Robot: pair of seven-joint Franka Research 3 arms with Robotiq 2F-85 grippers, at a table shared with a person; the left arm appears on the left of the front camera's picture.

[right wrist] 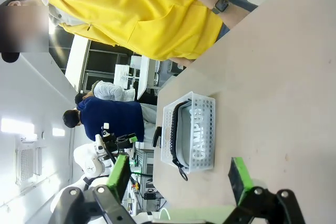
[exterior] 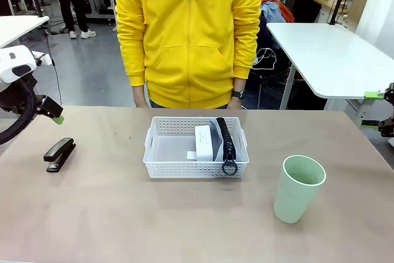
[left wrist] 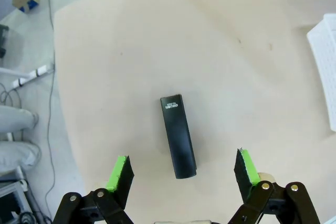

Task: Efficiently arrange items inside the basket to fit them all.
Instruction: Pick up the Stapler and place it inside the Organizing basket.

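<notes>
Basket (exterior: 197, 169) sits on tan table (exterior: 123, 214), white tables (exterior: 332, 53) behind.

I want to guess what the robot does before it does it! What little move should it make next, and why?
Probably lower the left gripper straight down onto the black stapler. Its open fingers sit either side of it, the stapler lies out on the table, and the basket has bare floor on its left.
</notes>
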